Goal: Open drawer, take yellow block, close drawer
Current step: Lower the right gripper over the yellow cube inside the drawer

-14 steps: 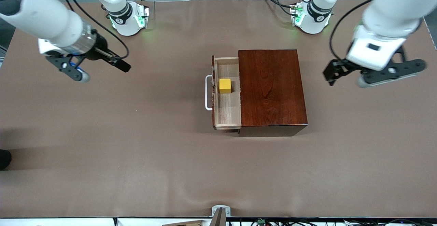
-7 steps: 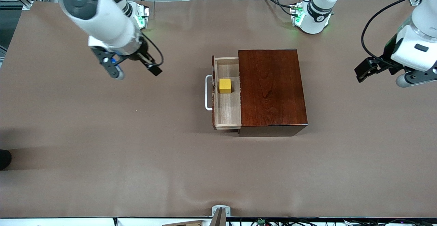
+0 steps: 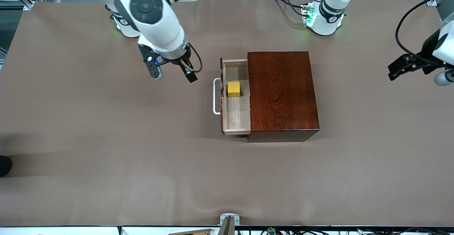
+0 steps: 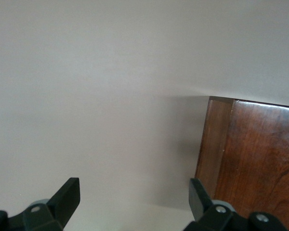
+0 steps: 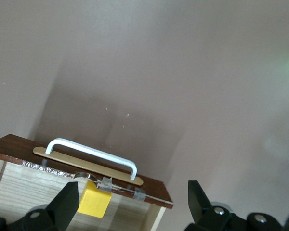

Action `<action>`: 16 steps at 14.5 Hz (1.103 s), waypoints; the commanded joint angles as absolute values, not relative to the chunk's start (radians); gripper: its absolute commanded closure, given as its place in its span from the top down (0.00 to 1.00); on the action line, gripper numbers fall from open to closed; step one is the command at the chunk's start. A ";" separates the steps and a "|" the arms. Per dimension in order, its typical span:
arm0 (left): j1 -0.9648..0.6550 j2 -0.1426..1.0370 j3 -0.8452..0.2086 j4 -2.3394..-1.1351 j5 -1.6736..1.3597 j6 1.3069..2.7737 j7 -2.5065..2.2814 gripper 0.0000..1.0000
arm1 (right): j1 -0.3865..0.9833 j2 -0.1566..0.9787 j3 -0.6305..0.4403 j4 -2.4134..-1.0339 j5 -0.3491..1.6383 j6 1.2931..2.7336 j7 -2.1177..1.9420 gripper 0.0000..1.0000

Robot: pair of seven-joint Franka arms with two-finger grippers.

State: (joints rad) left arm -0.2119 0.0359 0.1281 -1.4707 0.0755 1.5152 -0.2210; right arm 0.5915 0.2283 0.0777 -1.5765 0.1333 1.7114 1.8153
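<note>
The drawer [image 3: 237, 112] of pale wood stands pulled out of the dark reddish-brown box [image 3: 282, 93], its white handle [image 3: 216, 96] facing the right arm's end. The yellow block [image 3: 233, 89] sits in the drawer just inside the handle. My right gripper [image 3: 173, 76] hangs open and empty over the table in front of the drawer, short of the handle. In its wrist view the handle [image 5: 91, 154], the drawer [image 5: 33, 183] and the block [image 5: 94, 202] lie past the open gripper [image 5: 133, 204]. My left gripper [image 3: 420, 73] is open over the left arm's end of the table.
The brown table cover [image 3: 142, 157] is bare around the box. The left wrist view shows a corner of the box [image 4: 250, 159] near the open left gripper [image 4: 133, 199]. Both arm bases, with cables, stand at the table's edge farthest from the front camera.
The right arm has swung from its end of the table toward the drawer's handle. The left arm has drawn away from the box toward the table's end. Drawer and block have not moved.
</note>
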 commanded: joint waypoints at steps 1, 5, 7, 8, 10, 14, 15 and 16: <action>-0.198 0.006 0.114 -1.499 0.043 1.516 -0.201 1.00 | 0.626 0.256 0.067 -1.574 0.127 1.742 1.916 1.00; -0.175 0.003 0.083 -1.505 0.015 1.516 -0.175 1.00 | 0.696 0.325 0.067 -1.571 0.123 1.851 2.127 1.00; -0.071 -0.006 -0.018 -1.511 0.011 1.517 -0.163 1.00 | 0.724 0.357 0.066 -1.571 0.091 1.905 2.242 1.00; -0.045 -0.008 -0.043 -1.514 0.011 1.517 -0.163 1.00 | 0.733 0.370 0.066 -1.569 0.084 1.923 2.278 1.00; -0.038 -0.009 -0.046 -1.519 0.011 1.517 -0.164 1.00 | 0.741 0.391 0.067 -1.566 0.086 1.962 2.321 1.00; -0.038 -0.008 -0.048 -1.522 0.011 1.517 -0.163 1.00 | 0.753 0.439 0.067 -1.566 0.095 2.055 2.420 1.00; -0.038 -0.008 -0.048 -1.520 0.011 1.517 -0.163 1.00 | 0.762 0.451 0.067 -1.566 0.095 2.068 2.434 1.00; -0.038 -0.008 -0.048 -1.520 0.011 1.516 -0.163 1.00 | 0.773 0.468 0.067 -1.566 0.094 2.081 2.445 1.00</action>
State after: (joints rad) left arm -0.0575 0.0260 -0.0361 -1.4920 0.0348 1.5152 -0.1940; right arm 0.7419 0.4330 0.0770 -1.5822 0.0977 2.0566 2.3925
